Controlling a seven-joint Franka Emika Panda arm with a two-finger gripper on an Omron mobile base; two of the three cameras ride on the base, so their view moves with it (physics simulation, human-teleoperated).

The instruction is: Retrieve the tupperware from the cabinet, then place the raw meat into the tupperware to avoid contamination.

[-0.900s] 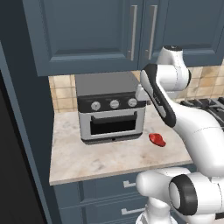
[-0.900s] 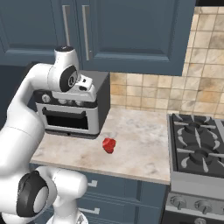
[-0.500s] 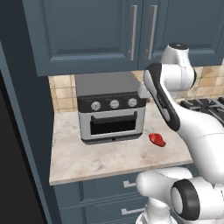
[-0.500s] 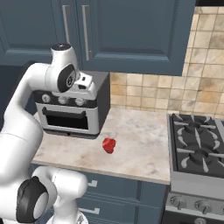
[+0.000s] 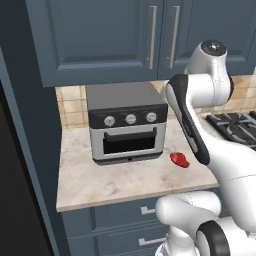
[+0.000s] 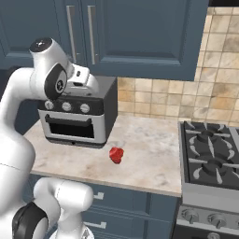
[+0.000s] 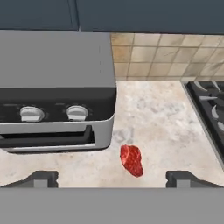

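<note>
The cabinet (image 5: 115, 40) hangs above the desk (image 5: 95, 185) with both doors shut, so the tupperware, if it is inside, is hidden; nothing pale and shallow lies on the desk, and I judge the first step, opening a door, is not yet done. The meat (image 7: 132, 160) lies bare on the desk near its front edge, just off the front right corner of the oven (image 5: 127, 122), apart from it and well short of the stove (image 6: 212, 163) at the desk's right end. That spot leaves room beside it for a container to be set down. The hand (image 7: 112, 179) is raised in front of the oven's right edge, tilted down so its camera looks at the meat; its two fingertips (image 7: 41, 178) stand far apart at the lower edge of the hand view with nothing between them, so it is wide open and empty. In the base views the wrist sits level with the oven's top, below the cabinet's bar handles (image 6: 79, 32), probably ready to rise toward them, though the exact distance to the doors is hard to judge from here.
</note>
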